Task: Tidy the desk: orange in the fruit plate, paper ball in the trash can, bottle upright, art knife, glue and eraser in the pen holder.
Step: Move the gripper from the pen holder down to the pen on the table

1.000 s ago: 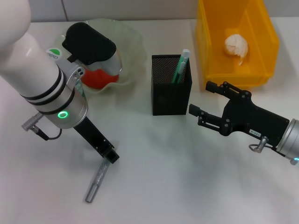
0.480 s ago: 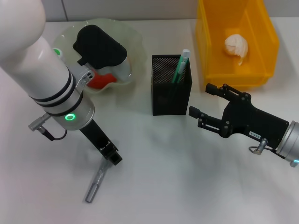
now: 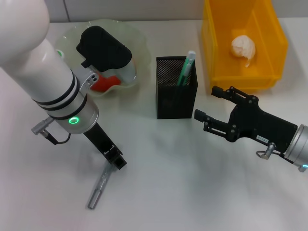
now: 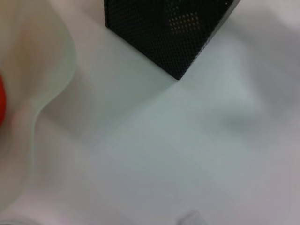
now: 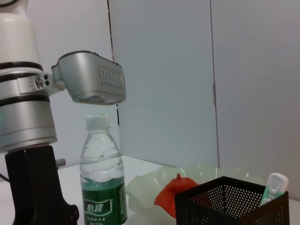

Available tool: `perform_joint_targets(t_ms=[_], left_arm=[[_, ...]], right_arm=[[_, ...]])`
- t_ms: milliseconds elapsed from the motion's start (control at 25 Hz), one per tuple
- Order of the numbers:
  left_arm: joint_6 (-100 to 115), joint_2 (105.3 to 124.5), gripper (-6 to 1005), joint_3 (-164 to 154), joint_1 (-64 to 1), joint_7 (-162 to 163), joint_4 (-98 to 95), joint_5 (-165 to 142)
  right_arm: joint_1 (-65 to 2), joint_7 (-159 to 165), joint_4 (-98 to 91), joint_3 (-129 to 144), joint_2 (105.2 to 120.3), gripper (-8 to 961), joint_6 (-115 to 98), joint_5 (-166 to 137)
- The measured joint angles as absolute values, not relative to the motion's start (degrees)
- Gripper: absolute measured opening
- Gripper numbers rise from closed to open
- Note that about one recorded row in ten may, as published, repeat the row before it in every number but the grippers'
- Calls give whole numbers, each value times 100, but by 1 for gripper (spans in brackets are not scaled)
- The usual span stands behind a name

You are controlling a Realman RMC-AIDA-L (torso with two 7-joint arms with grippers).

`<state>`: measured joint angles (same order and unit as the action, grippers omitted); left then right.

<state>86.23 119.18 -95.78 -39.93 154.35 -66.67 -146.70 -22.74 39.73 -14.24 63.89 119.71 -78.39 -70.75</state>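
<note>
1. The left pincer (image 3: 115, 161) points down at the white bench (image 3: 183, 192), its dark fingers partly open at the tip of the grey art knife (image 3: 98, 186); whether they actually clamp the knife cannot be told, since the fingers hide the contact.
2. The art knife lies flat on the bench, its body running away from the left pincer toward the robot.
3. Behind the left pincer, partly hidden by the arm, sits the fruit plate (image 3: 137, 45) with the orange (image 3: 107, 83) inside it (only a red patch shows in the head view).
4. The bottle (image 5: 103, 176) stands upright just beside the left arm, its white cap on top; in the right wrist view the orange and fruit plate lie between it and the pen holder.
5. The pen holder (image 3: 176, 98) stands between the two pincers, just beside the right one, and a green-and-white glue stick (image 3: 186, 67) leans inside it.
6. The right pincer (image 3: 208, 102) hovers over the bench with its two black fingers spread wide and nothing between them, tips aimed at the pen holder's side.
7. Beyond the right pincer, the trash can (image 3: 214, 43) holds the paper ball (image 3: 244, 48).
</note>
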Motion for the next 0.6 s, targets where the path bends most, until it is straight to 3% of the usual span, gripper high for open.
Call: perform_joint_targets(t_ms=[600], left_arm=[[8470, 11917, 527, -9607, -4165, 15423, -6356, -14692]], right_arm=[[-2330, 3972, -1406, 6390, 11964, 785, -7726, -7075]])
